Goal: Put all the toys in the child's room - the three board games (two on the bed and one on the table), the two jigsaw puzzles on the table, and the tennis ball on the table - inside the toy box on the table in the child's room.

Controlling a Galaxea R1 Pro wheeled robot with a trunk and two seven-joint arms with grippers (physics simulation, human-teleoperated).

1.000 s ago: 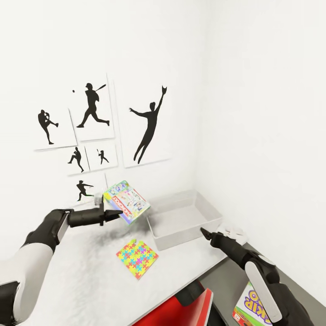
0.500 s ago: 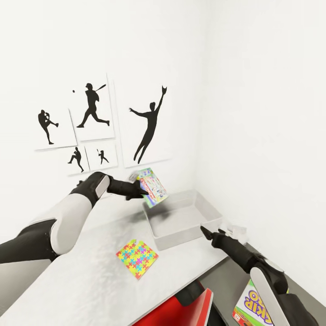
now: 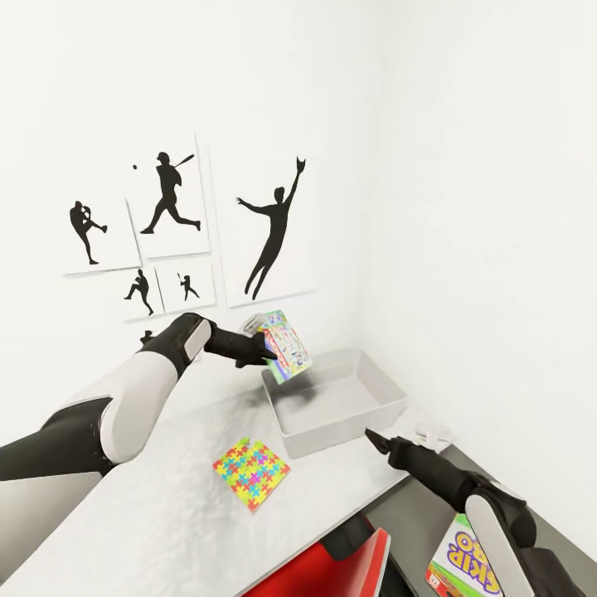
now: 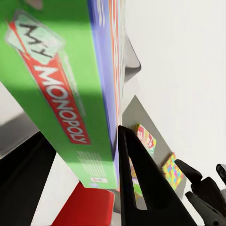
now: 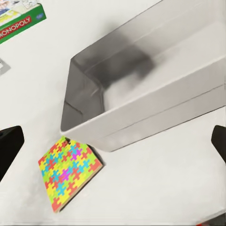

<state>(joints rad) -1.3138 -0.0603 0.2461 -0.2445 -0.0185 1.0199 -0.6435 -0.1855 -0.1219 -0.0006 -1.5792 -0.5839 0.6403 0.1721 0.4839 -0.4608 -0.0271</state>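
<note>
**Monopoly box held over the toy box's corner**

Nearest, at the lower right of the head view, a flat board game box with purple and orange lettering on yellow (image 3: pixel 461 557) lies on the dark grey part of the L-shaped table (image 3: pixel 414 514), partly behind the right forearm. A red-and-black chair (image 3: pixel 348 568) shows at the bottom edge. The right gripper (image 3: pixel 375 437), black and pointed, hovers just past the near right corner of the toy box; in the right wrist view its two fingertips (image 5: pixel 10 146) sit at opposite edges of the frame, spread wide with nothing between them.

Further in, a small flat jigsaw puzzle box covered in red, yellow, green and blue interlocking pieces (image 3: pixel 251 474) lies on the pale mottled table top, just in front of the light grey open-topped toy box (image 3: pixel 390 396), close to its near left corner (image 5: pixel 70 120).

Beyond that, the left gripper (image 3: pixel 264 348) is clamped on a green-edged Monopoly board game box (image 3: pixel 285 346), tilted steeply above the toy box's far left corner; its fingers (image 4: pixel 141 183) press either side of the box (image 4: pixel 61 89).

On the white wall behind hang black silhouette baseball posters (image 3: pixel 170 203).
</note>
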